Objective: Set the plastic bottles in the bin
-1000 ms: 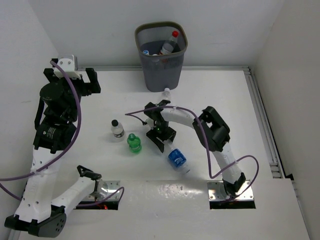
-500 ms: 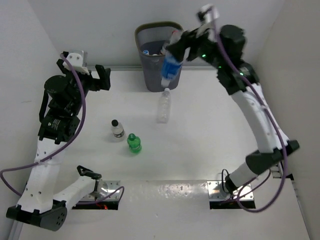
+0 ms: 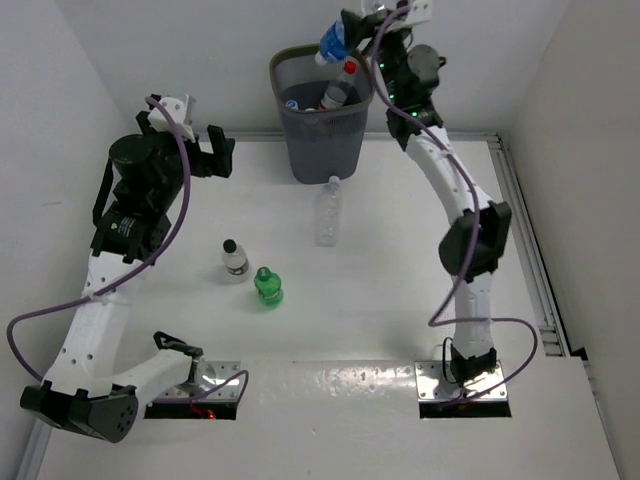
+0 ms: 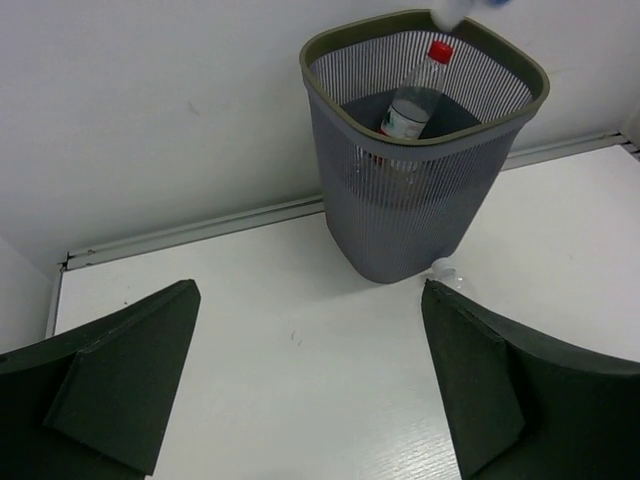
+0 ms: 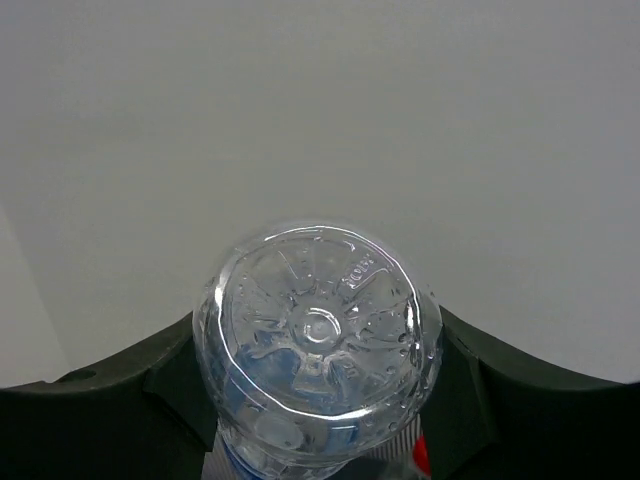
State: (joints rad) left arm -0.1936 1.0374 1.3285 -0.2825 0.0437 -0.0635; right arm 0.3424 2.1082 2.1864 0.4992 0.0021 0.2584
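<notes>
Blue-labelled bottle in right end effector above bin; label unreadable.

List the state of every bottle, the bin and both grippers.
right gripper: shut on the blue-labelled bottle
blue-labelled bottle: held above the bin
bin: upright, bottles inside
red-capped bottle: leaning inside the bin
clear bottle: lying on the table
black-capped bottle: upright
green bottle: upright
left gripper: open, empty

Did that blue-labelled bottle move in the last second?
Yes. The blue-labelled bottle went from the table beside the green bottle up over the bin, held by the right gripper.
</notes>
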